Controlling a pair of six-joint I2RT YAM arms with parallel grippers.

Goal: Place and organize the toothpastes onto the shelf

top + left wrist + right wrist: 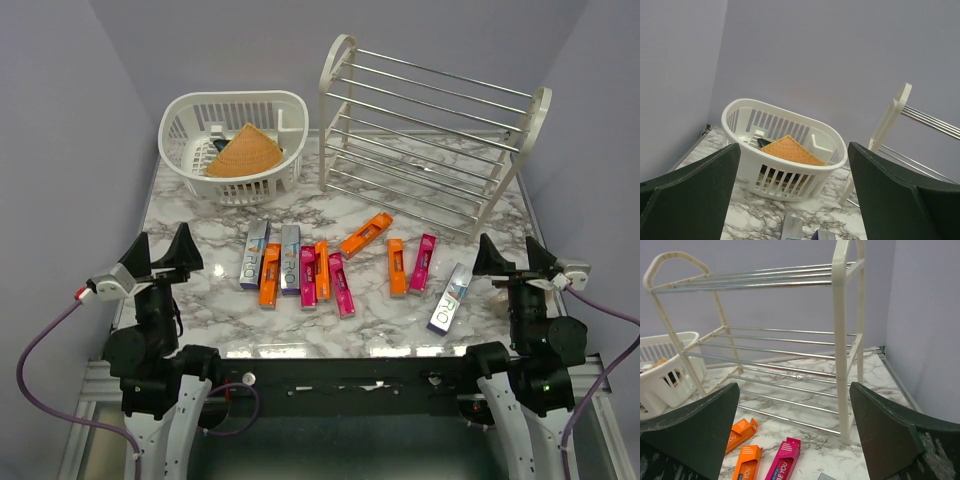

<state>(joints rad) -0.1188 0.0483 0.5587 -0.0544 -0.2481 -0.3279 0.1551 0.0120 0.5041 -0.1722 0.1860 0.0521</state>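
Several toothpastes lie flat in a loose row across the middle of the marble table: silver ones [255,255] [449,298], orange ones [365,235] and pink ones [342,284]. The cream shelf [430,135] stands at the back right with nothing on its rods. My left gripper [162,250] hovers open at the near left and looks toward two silver carton ends [791,228]. My right gripper [513,258] hovers open at the near right, facing the shelf [840,340], with orange [747,465] and pink [785,460] cartons below it. Neither gripper touches anything.
A white slotted basket [235,145] at the back left holds a tan woven cone [245,152] and small dark items. It also shows in the left wrist view as the basket [785,145] and at the left edge of the right wrist view [665,375]. Purple walls enclose the table.
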